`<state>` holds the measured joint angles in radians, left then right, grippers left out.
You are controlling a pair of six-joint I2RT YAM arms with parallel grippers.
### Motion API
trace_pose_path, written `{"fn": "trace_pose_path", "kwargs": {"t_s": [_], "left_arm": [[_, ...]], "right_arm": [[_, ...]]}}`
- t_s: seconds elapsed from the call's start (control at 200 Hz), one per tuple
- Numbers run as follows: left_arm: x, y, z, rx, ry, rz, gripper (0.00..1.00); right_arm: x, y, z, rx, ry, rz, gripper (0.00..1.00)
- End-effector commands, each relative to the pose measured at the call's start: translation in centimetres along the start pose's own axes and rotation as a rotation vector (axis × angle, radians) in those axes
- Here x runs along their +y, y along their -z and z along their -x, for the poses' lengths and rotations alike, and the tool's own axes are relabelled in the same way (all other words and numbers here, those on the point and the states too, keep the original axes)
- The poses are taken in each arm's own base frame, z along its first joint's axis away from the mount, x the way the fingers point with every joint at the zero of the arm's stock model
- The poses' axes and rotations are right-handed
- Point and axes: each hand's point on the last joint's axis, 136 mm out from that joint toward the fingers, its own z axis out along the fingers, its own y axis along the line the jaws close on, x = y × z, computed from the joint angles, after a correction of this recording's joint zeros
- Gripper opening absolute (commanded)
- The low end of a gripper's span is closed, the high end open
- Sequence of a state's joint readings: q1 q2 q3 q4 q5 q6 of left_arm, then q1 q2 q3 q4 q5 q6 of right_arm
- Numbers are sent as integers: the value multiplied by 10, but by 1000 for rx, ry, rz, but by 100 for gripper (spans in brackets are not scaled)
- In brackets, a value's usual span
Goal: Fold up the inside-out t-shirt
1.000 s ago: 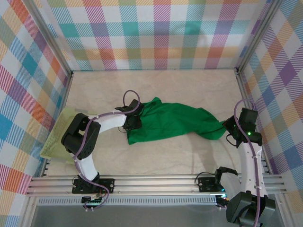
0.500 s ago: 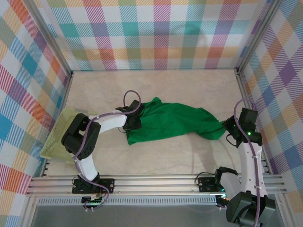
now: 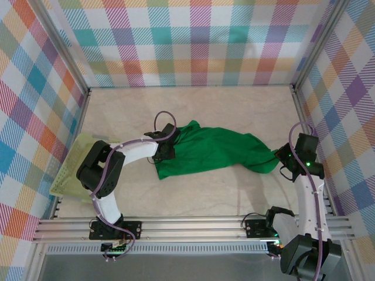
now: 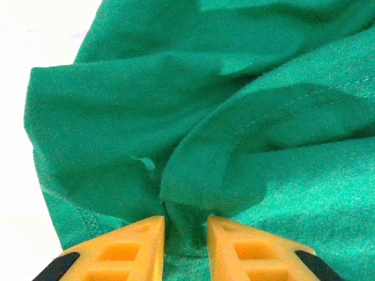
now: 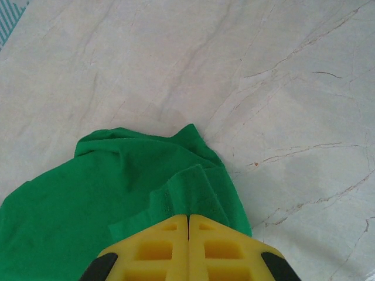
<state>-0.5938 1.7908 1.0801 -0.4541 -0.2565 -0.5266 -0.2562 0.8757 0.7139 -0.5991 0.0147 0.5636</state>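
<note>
Plaid panels in pastel checks wall in a pale, marble-patterned desk point(image 3: 193, 99), where two robot arms work from the near edge. Across the middle of the desk lies the inside-out t-shirt point(image 3: 217, 149), bright green and rumpled, drawn out into a long band that runs from just left of centre to the right side, wide at its left end and narrowing to a point at the right. A pale yellow-green mesh basket point(image 3: 70, 170) sits against the left wall, well apart from the cloth. The left arm bends across from its base to the shirt's left end, where the left gripper point(image 3: 166, 153) meets the fabric; seen from its wrist, the left gripper point(image 4: 186, 225) has its orange fingers still parted around a raised ridge of green cloth, a stitched hem showing just to the left. The right arm stands along the right wall with the right gripper point(image 3: 280, 159) at the shirt's narrow tip; from the wrist, the right gripper point(image 5: 188, 218) has its yellow fingers clenched flush together on a small folded corner of the shirt, with bare desk beyond it.
</note>
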Motion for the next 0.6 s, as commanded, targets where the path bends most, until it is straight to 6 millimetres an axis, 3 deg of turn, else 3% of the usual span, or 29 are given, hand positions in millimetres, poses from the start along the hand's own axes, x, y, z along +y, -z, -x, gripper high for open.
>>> {"fn": "trace_pose_path", "kwargs": {"t_s": [0.0,0.42,0.595], "left_arm": [[-2,10,6,-19,-24,12,25],[-3,6,4,-7,-30,15,11],[-3,23,12,-54,-32,16,3]], "right_arm": [[7,4,8,-18,13,25,0],[7,4,8,-16,12,24,0],[8,6,10,-23,14,25,0]]}}
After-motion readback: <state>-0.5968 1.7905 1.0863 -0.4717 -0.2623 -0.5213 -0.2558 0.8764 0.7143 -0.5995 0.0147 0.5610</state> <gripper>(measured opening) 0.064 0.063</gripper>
